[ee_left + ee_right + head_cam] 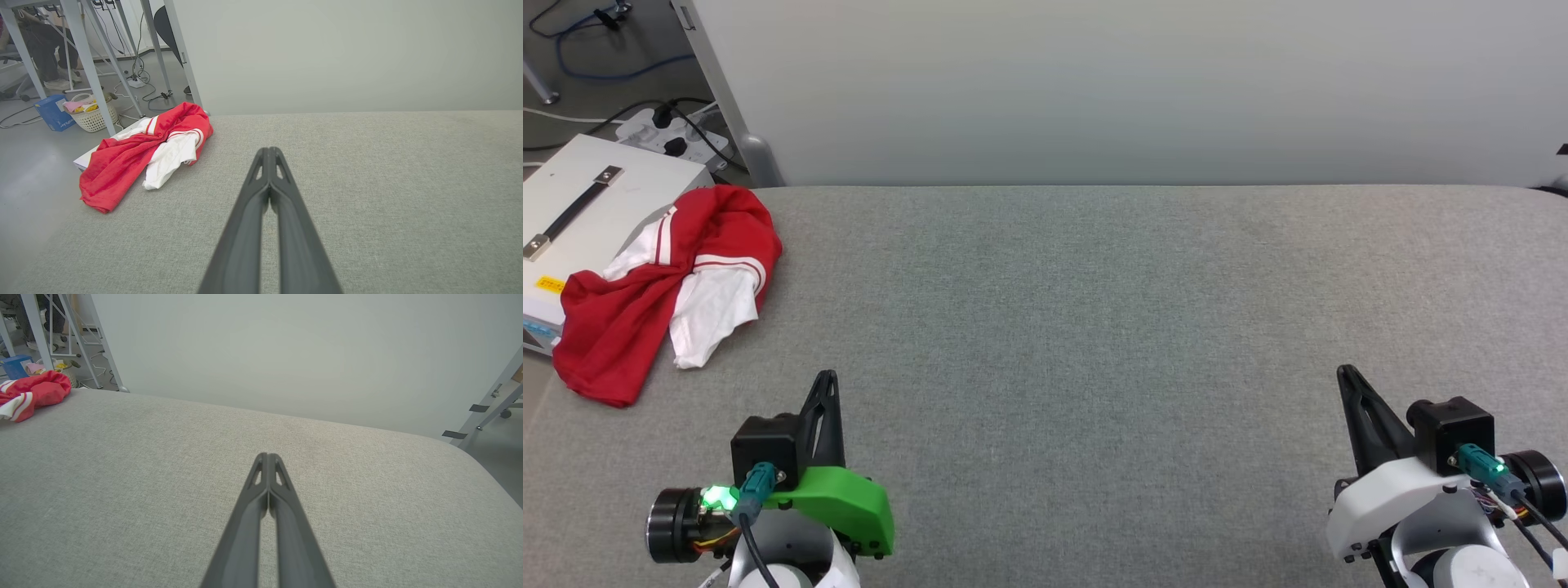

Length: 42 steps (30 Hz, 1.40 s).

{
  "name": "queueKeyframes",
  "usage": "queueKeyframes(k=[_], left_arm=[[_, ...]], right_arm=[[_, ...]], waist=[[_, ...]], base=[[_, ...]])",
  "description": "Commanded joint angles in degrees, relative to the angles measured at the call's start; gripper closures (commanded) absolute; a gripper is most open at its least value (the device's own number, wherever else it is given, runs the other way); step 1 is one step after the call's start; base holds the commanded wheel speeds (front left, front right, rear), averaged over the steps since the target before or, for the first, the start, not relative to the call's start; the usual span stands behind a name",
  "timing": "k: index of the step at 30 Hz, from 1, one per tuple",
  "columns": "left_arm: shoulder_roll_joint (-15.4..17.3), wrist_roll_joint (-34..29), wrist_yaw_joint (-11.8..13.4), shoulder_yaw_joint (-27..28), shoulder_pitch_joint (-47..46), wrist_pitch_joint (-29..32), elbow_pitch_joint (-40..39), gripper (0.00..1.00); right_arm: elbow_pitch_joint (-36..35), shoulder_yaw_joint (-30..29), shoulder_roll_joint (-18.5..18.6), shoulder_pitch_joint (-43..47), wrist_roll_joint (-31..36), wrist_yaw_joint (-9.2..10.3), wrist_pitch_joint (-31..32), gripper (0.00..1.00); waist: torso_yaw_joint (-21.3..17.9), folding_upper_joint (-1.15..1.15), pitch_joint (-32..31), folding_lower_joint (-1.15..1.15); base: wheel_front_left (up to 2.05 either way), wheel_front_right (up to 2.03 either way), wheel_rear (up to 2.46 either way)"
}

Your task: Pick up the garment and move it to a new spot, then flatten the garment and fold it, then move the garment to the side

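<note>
Jaws together, garment [122, 163] ahead-left, apart.

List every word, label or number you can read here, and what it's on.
Nothing reads clearly.
Yellow sticker on the white case: too small to read.
Blue box on the floor: white print, too blurred.
Shirt: no numbers showing.

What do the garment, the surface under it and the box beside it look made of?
The garment: thin soft fabric, matte, crumpled in limp folds. The surface: grey cloth-like covering with fine woven texture, possibly padded given its rounded edge. The box: hard, smooth, white, likely plastic or painted metal.
</note>
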<state>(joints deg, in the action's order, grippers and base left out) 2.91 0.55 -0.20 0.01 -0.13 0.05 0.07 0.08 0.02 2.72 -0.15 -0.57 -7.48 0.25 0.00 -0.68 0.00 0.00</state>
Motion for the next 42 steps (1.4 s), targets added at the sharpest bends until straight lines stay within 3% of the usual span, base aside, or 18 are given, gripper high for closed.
queueKeyframes(k=[1,15,16,42], left_arm=[[-0.03,-0.55,0.20,-0.01,0.13,-0.05,-0.07,1.00],[-0.03,-0.55,0.20,-0.01,0.13,-0.05,-0.07,1.00],[0.00,0.02,0.00,0.02,0.00,-0.02,0.01,0.00],[-0.01,2.11,-0.54,-0.25,0.00,-3.04,2.28,0.00]], right_arm=[[-0.08,-0.02,0.16,0.15,0.57,-0.01,-0.25,1.00],[-0.08,-0.02,0.16,0.15,0.57,-0.01,-0.25,1.00],[0.02,0.00,-0.01,0.00,-0.03,0.00,-0.01,0.00],[1.01,-0.34,0.00,-1.10,-2.95,0.00,-3.07,0.00]], waist=[[0.00,0.68,0.00,0.00],[0.00,0.68,0.00,0.00],[0.00,0.00,0.00,0.00],[0.11,0.14,0.25,0.00]], base=[[0.00,0.00,0.00],[0.00,0.00,0.00],[0.00,0.00,0.00],[0.00,0.00,0.00]])
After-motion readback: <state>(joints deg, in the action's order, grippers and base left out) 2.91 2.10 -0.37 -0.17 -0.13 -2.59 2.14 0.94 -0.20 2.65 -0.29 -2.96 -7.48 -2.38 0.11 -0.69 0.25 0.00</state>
